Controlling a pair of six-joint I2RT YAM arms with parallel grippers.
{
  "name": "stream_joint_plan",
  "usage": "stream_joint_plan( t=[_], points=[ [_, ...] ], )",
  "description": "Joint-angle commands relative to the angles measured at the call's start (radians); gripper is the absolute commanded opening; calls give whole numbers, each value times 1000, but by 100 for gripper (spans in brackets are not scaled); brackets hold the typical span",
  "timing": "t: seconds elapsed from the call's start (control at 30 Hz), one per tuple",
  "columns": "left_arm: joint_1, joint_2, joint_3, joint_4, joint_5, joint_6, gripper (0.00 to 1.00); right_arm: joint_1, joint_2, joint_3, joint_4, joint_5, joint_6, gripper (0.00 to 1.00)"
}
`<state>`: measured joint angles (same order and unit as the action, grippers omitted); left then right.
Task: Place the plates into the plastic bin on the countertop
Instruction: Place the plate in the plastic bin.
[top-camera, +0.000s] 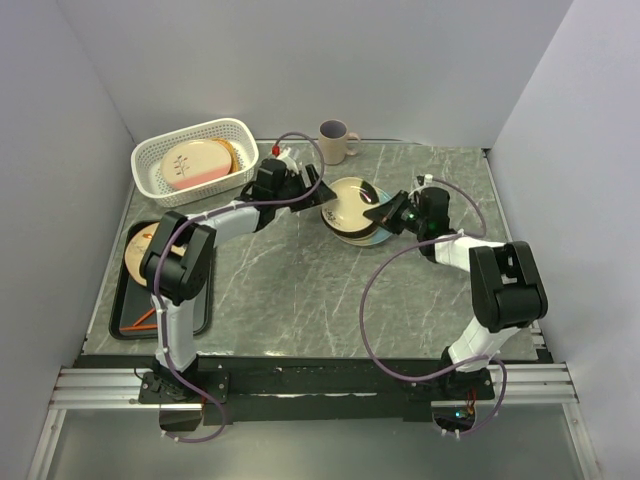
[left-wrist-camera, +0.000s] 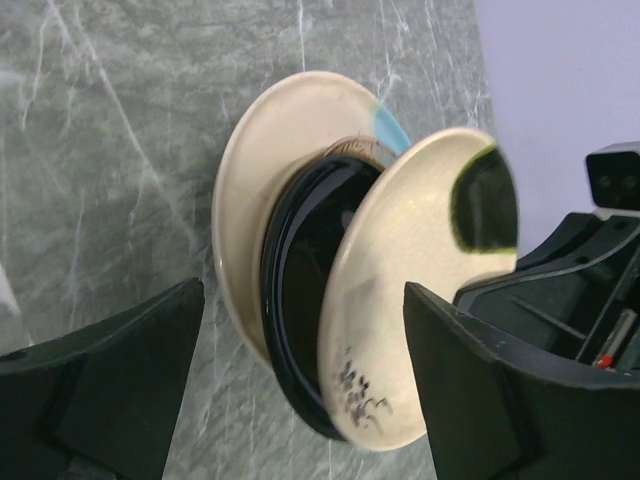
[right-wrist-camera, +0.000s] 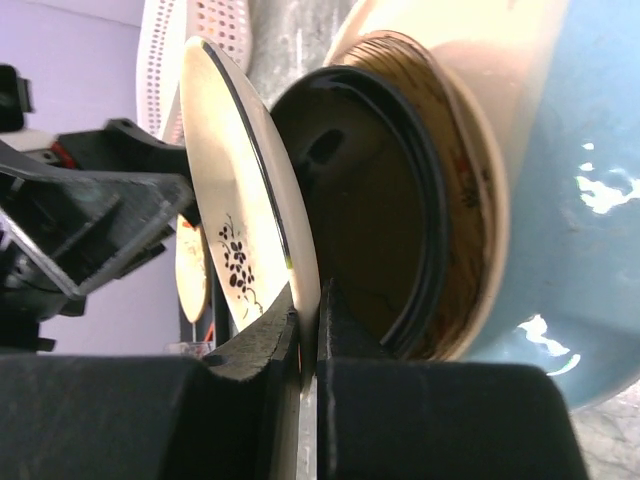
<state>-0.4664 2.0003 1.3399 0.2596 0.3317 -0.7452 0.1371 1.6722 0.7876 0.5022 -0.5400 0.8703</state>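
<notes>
Plates (top-camera: 190, 165) in the plastic bin (top-camera: 146, 172), upper left, number two; at least three more stack at tabletop (top-camera: 300, 290) centre. Our right jaws pinch the tilted cream plate (right-wrist-camera: 235, 200) by its rim; our left jaws gape wide, near it.

A beige mug (top-camera: 337, 141) stands upright at the far edge, about midway along it, with its handle turned to the right. A flat black tray (top-camera: 122, 318) lies along the left edge, toward the near-left corner, and thin orange sticks (top-camera: 143, 320) lie on its near part (too small to tell what they are). Plain white walls (top-camera: 300, 60) close in the far, left and right sides.
</notes>
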Motion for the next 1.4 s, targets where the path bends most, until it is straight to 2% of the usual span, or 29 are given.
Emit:
stream_joint_plan(
  t=[0.0, 0.27, 0.4, 0.5, 0.6, 0.63, 0.7, 0.73, 0.8, 0.93, 1.23, 1.37],
  points=[
    [-5, -97, -45, 70, -17, 21, 86, 6, -74, 21, 71, -28, 16, 0],
    [-5, -173, -129, 122, -22, 33, 86, 7, -103, 38, 75, -77, 36, 0],
    [-5, -205, -162, 151, -5, 32, 81, 12, -104, 36, 93, -97, 52, 0],
    [-5, -209, -166, 150, 7, 32, 73, 21, -106, 36, 114, -110, 64, 0],
    [-5, -205, -176, 164, 20, 23, 57, 35, -104, 44, 128, -114, 81, 0],
    [-5, -207, -180, 171, 29, 20, 49, 41, -106, 42, 128, -112, 81, 0],
    [-6, -212, -196, 190, 36, 14, 43, 44, -109, 42, 130, -109, 84, 0],
    [-6, -215, -199, 193, 47, 14, 35, 45, -111, 42, 131, -107, 82, 0],
    [-6, -213, -200, 191, 53, 12, 27, 50, -117, 38, 133, -109, 87, 0],
    [-8, -210, -205, 196, 69, 12, 1, 56, -127, 30, 125, -103, 81, 0],
    [-5, -251, -252, 188, 40, 23, 1, 65, -135, 28, 124, -109, 88, 1],
    [3, -273, -265, 170, 27, 32, 1, 79, -124, 48, 124, -104, 87, 11]
  ],
)
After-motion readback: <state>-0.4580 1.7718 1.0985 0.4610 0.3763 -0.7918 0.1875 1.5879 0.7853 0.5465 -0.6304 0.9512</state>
